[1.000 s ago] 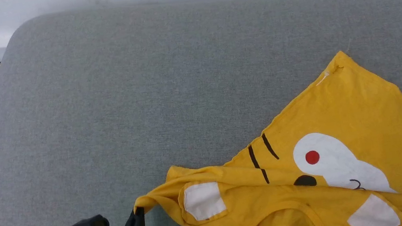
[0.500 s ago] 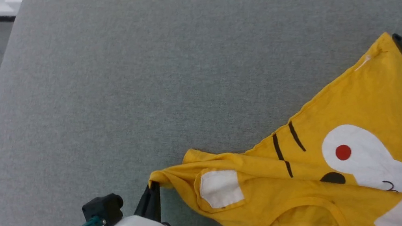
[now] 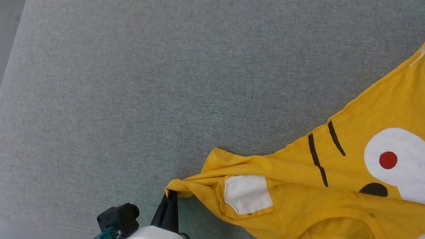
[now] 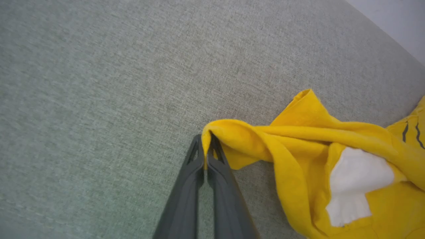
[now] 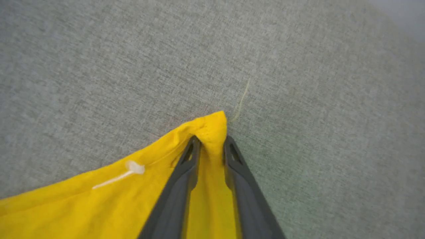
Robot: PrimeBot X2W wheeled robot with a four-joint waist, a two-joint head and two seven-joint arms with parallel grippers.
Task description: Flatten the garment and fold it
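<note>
Now, near left: the left gripper (image 4: 206,142) is closed narrow on a bunched tip of the garment (image 3: 364,122), probably a sleeve end. This is the same hold as a second ago.

The garment lies print side up on the right part of the grey cushion (image 3: 189,76). It runs from that near-left tip to a far-right corner. The near-left part is crumpled, with one white patch (image 3: 247,193) folded over.

Far right, the change: a second ago the right gripper (image 5: 210,141) stood clear of the far corner. Its fingers now pinch that corner, with cloth filling the slim gap between them. The head camera also shifted, so the garment's drift across that view is not its own motion.

Judgement: with both ends held, a diagonal pull to spread the shirt looks possible. Flattening has barely begun and folding has not started.
</note>
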